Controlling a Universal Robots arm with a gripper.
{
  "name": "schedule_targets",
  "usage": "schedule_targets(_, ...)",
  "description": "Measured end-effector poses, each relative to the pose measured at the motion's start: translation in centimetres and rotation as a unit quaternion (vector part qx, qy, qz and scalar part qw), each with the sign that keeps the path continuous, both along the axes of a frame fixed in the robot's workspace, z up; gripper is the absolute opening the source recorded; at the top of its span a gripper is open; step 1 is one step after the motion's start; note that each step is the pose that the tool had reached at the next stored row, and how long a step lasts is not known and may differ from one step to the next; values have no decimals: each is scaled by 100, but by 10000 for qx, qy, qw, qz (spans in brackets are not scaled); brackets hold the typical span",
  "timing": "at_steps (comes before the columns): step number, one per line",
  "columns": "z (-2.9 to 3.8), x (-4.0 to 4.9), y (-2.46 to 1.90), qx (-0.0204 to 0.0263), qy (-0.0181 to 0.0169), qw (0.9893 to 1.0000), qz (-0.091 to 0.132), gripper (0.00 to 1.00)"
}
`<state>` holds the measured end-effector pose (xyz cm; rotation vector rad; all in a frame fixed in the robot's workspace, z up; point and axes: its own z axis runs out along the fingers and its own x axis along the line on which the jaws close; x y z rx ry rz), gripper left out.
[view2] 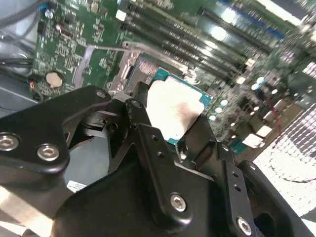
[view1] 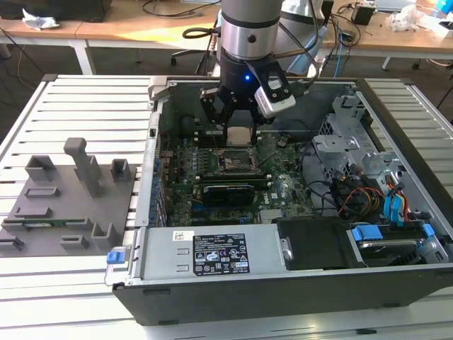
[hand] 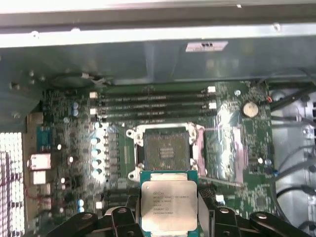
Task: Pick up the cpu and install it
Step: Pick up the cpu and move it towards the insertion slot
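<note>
One claw (view1: 239, 120): clamped on the cpu (view1: 239, 136), and that is all it has. Black fingers (view2: 148, 148) pinch two opposite edges, the gap exactly the chip's width.
Cpu position: up in the grip inside the case (view1: 283, 301), hanging over the board (view1: 283, 185). It's just beside the socket (view1: 237, 161) and not seated in it.
Cpu facing: silver lid up, lying about level, green rim showing on the free edge.
Cpu axis: near enough square, so no long side to call. In the first wrist view its edges run parallel with the socket's frame.
Socket: open, the contact bed showing, its metal cover swung out to one side.
Case contents: green board across the floor, with a row of long memory slots (hand: 153, 106) beyond the socket. A silver power box (view1: 219, 255) sits along the near wall. Metal drive cages (view1: 354, 152) with blue tabs and loose cables fill the exterior view's right.
Tray (view1: 42, 212): grey, on the slatted table (view1: 85, 106) at the exterior view's left, well apart from the claw. Upright blocks stand in it, and a thin green strip lies along one slot.
</note>
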<state>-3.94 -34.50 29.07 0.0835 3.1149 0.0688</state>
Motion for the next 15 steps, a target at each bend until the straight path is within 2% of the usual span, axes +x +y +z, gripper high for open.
schedule_targets(2, -83, -7, 43, 0, 0, 10000, 0, 55)
schedule_targets(7, -187, -15, 85, 1, -1, 10000, 0, 55)
schedule_targets(15, -198, -15, 88, 0, 0, 10000, 0, 55)
